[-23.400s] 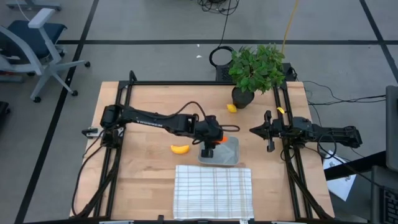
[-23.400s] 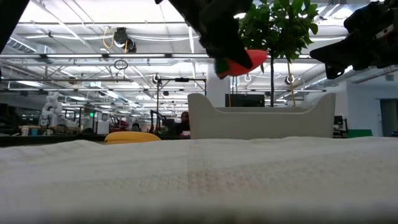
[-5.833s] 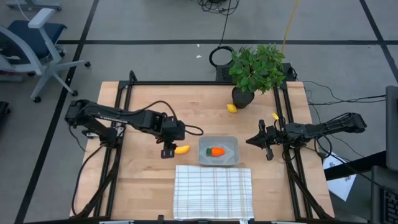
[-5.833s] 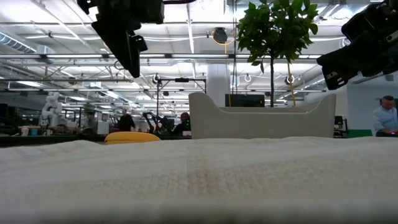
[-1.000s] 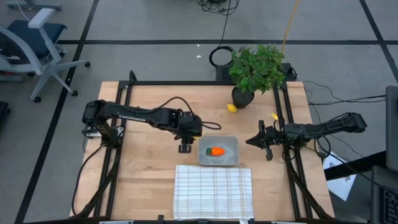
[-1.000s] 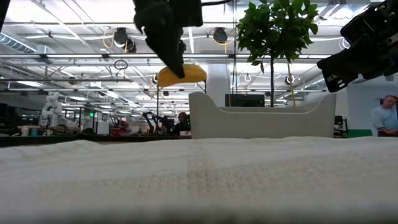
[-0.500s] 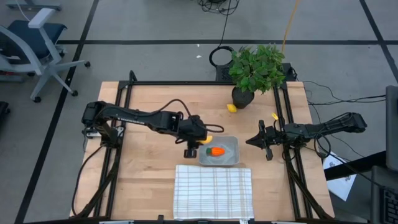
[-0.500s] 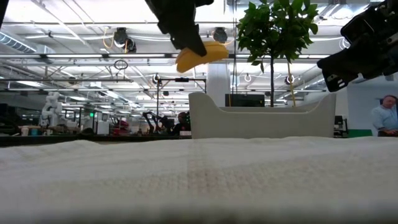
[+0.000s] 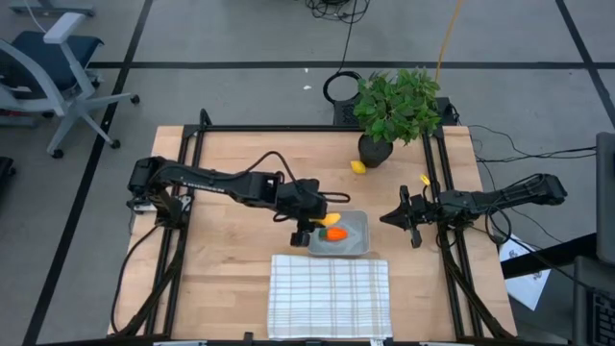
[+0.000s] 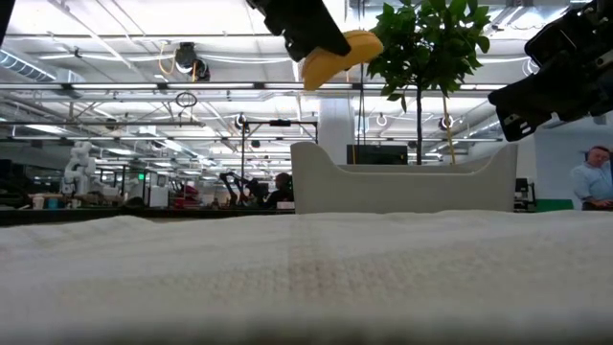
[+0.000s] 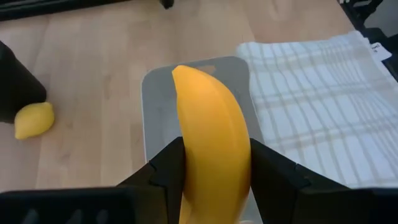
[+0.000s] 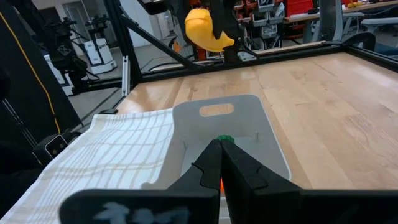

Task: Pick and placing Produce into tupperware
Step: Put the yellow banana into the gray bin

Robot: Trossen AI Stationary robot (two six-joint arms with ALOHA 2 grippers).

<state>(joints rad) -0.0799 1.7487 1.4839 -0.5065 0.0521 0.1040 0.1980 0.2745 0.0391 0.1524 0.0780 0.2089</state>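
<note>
Above the left rim of the tub (image 9: 358, 223), the left gripper (image 9: 315, 219) held the banana (image 9: 332, 220) pinched between its two fingers, well clear of the table (image 9: 226, 183). Half a second before, the banana had hung just short of that rim, and a second before it was farther left again, over bare wood; some seconds earlier it had lain on the table beside the tub. So the fruit had been lifted and carried sideways, and by this moment it had just crossed over the tub. The low view showed it raised high above the tub's wall, and the left wrist view showed the grey tub floor straight beneath the banana's tip. The carrot (image 9: 337, 234) already lay inside the tub, near its middle, so one piece was done and the second looked ready to be lowered and let go. The lemon (image 9: 358, 167) sat on the wood near the far edge of the table, just beside the plant pot (image 9: 375, 151), untouched. The right gripper (image 9: 405, 215) waited off the tub's right side, its fingers drawn close together and holding nothing. The checked cloth (image 9: 330, 294) lay along the near edge.
</note>
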